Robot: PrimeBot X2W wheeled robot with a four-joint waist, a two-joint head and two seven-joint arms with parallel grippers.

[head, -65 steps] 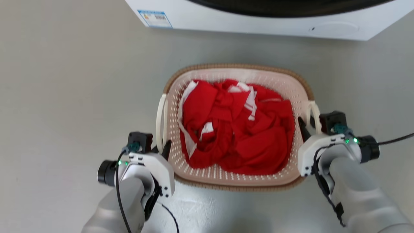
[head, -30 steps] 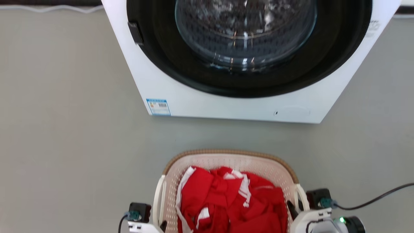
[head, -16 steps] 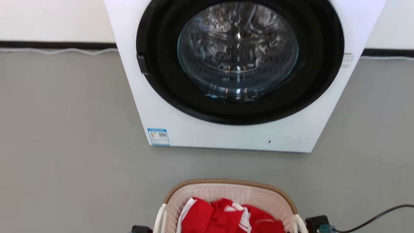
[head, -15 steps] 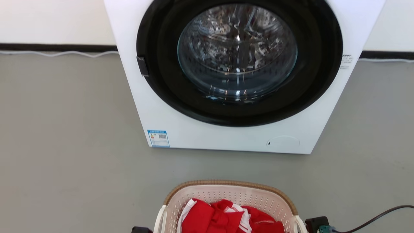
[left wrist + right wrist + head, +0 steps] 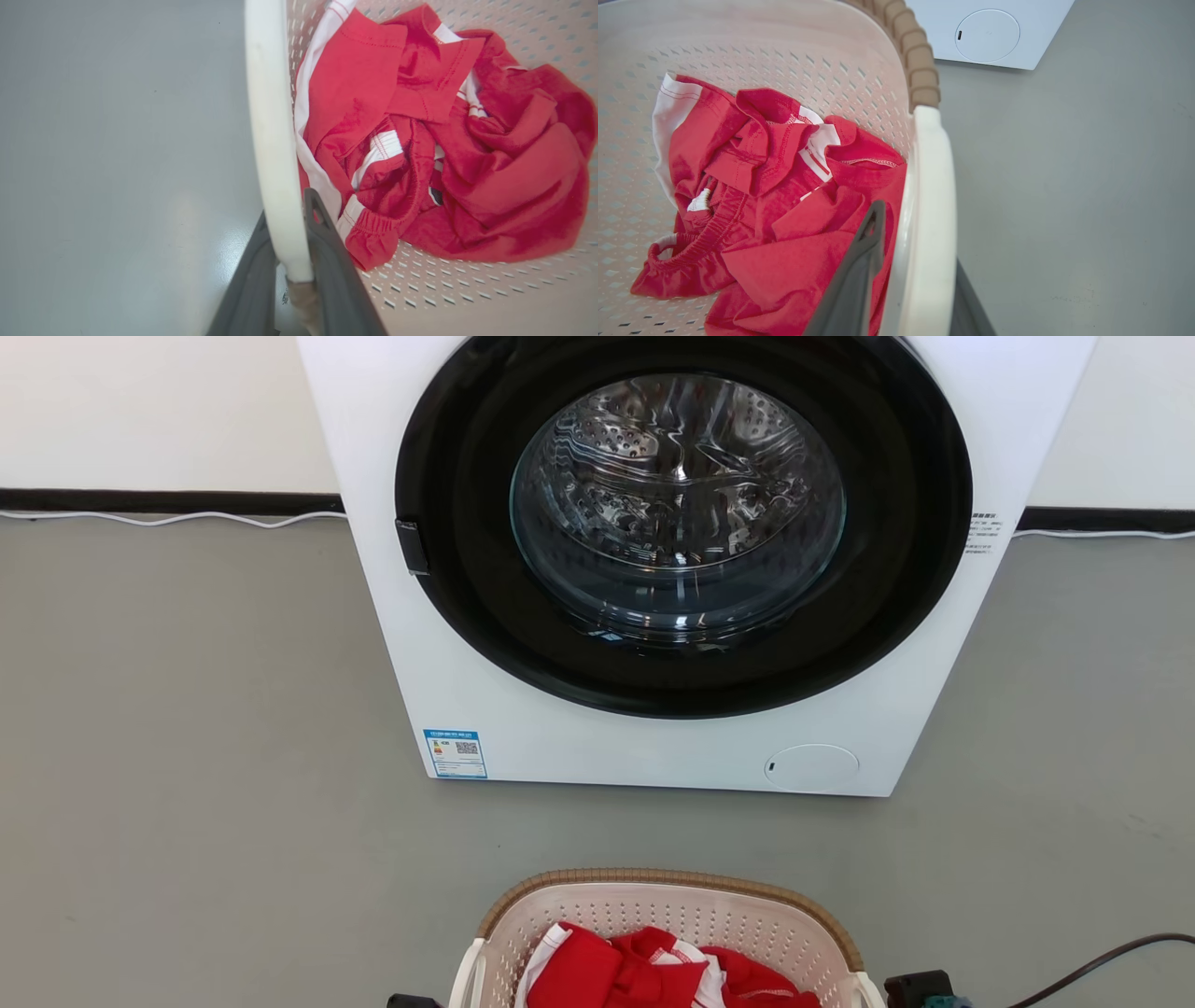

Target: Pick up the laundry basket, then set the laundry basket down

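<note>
left gripper [image 5: 287, 210]: clamps laundry basket [image 5: 672, 878] left handle [image 5: 271, 116] | right gripper [image 5: 920, 233]: clamps right handle [image 5: 931, 186]

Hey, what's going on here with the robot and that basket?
The robot is gripping the laundry basket by both side handles: the left pincer is clamped on the left handle, the right pincer on the right handle. Red clothes lie inside. The basket is in front of a white washing machine.
</note>
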